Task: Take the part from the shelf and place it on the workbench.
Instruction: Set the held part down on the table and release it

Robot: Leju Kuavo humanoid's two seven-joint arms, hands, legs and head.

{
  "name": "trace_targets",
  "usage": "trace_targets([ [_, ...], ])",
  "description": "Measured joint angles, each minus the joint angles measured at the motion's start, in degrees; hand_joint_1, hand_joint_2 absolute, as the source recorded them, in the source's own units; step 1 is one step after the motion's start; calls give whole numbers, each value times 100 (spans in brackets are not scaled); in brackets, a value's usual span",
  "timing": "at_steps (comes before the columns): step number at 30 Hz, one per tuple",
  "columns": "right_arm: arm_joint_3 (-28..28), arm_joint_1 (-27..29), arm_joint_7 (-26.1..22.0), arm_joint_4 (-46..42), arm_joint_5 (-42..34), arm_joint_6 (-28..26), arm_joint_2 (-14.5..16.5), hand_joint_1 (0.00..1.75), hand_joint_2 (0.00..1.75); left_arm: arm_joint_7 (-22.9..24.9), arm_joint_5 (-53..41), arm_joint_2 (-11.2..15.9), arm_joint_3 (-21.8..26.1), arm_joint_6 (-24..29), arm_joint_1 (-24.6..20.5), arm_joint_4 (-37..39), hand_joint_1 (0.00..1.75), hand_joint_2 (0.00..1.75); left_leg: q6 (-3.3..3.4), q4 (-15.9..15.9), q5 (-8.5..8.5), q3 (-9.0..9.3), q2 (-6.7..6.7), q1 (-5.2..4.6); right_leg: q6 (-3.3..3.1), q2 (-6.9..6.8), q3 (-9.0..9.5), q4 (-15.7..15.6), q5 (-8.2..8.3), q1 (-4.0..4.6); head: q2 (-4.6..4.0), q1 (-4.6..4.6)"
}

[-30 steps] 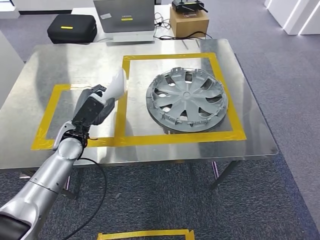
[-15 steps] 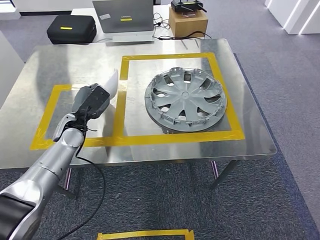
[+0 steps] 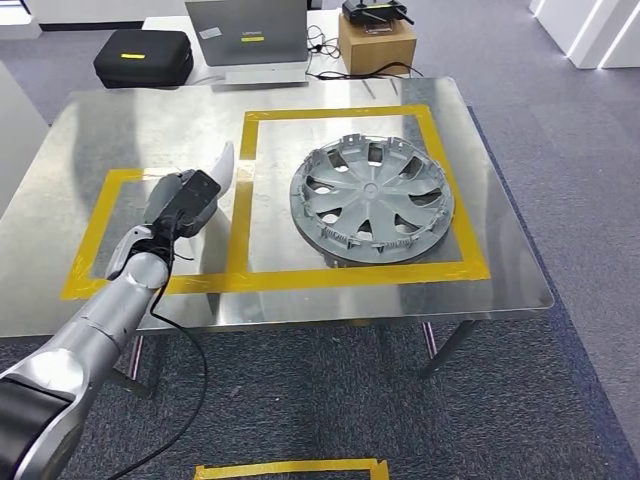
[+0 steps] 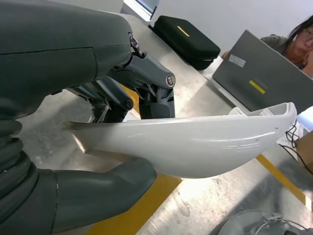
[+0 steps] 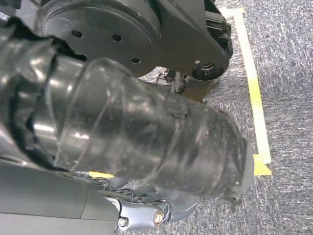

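A steel workbench (image 3: 324, 290) is seen from the head view, standing on grey carpet (image 3: 528, 400). Two squares are marked on its top in yellow tape: a large one (image 3: 343, 278) on the right and a smaller one (image 3: 87, 285) on the left, sharing a strip between them. A grey wheel cover (image 3: 372, 198) is laid inside the large square, well apart from the arm. Beyond the far edge of the workbench a laptop (image 3: 247, 30), a black case (image 3: 143, 55) and a cardboard box (image 3: 376, 42) are set on a second table. The silver left arm (image 3: 98, 330) is reached in from the lower left, and the left hand (image 3: 181, 205) is held over the small square, near the shared strip. A white curved part (image 3: 223, 166) is gripped in that hand, its pointed end raised toward the far side of the workbench. In the left wrist view the part (image 4: 191, 144) is clamped between the thick thumb (image 4: 107, 188) on one side and the darker fingers (image 4: 147, 81) on the other, and it is carried above the metal top, not resting on it. A seated person (image 4: 295, 41) is seen behind the laptop in that view. The right hand (image 5: 158, 147) is hung over the carpet beside a strip of floor tape (image 5: 255, 93); whether its fingers are apart or together cannot be told.
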Motion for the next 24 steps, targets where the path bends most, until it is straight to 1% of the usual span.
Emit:
trace_targets([
  [5,1,0,-3,2,5,4,-7,0,0,63,-58,-6,0,49,-12,60,175,175,0,0,0,-1,0,0,0,0,1,1,0,0,0,0],
  [9,16,-5,-52,3,80,41,-9,0,0,581,-681,97,9,638,-52,311,175,175,-1,-1,0,0,6,3,-1,12,-2,4,0,2,0,1],
  [13,26,9,-67,10,118,54,-10,0,0,725,-1136,230,90,949,-69,625,175,175,-1,0,0,-1,14,4,-3,16,-9,5,0,5,0,-2],
  [18,25,-4,-70,12,157,63,-10,0,0,1110,-1671,325,113,999,-74,870,175,175,-2,-1,0,-5,11,7,-5,8,-9,7,-2,9,0,-1],
  [24,25,-6,-70,21,179,74,-10,0,0,1256,-1826,349,128,997,-73,1029,175,175,-2,-1,0,-5,12,6,-5,12,-9,7,-2,9,0,1],
])
